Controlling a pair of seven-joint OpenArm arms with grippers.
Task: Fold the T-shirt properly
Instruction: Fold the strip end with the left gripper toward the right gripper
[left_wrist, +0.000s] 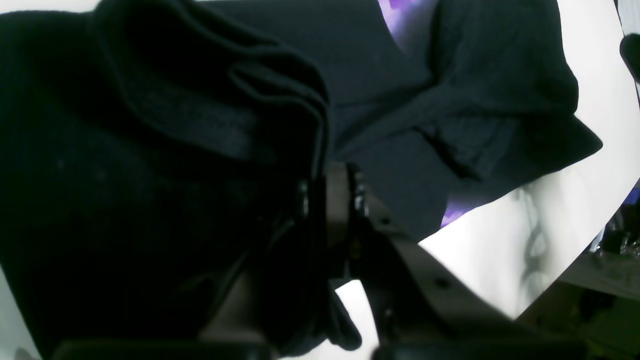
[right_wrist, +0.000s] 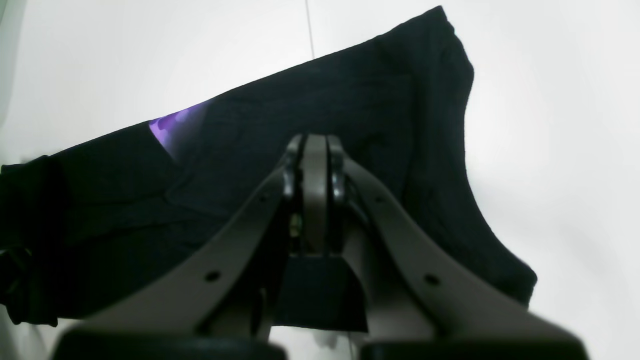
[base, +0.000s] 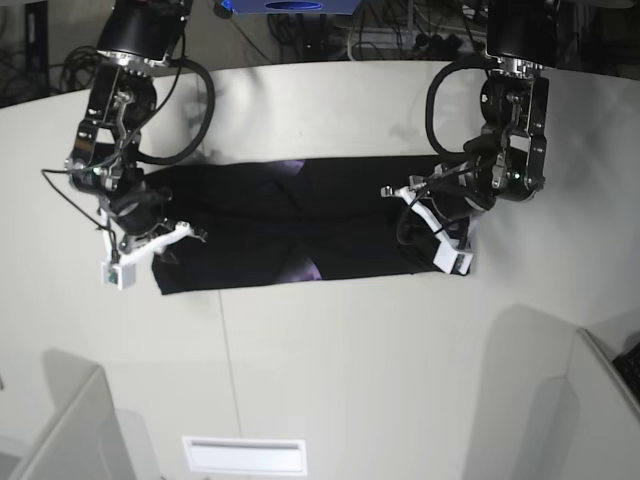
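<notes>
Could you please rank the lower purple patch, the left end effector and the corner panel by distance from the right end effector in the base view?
From the right end effector:
1. Lower purple patch, on the T-shirt, mid-table.
2. Left end effector, at the shirt's opposite end.
3. Corner panel, at the view's lower right.

Black T-shirt (base: 330, 215), purple print patches; white table (base: 330, 380)

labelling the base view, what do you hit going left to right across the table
right gripper, shut above one end of the shirt → large black cloth T-shirt laid out as a long band with purple print peeking through → left gripper, shut on bunched black cloth at the other end
</notes>
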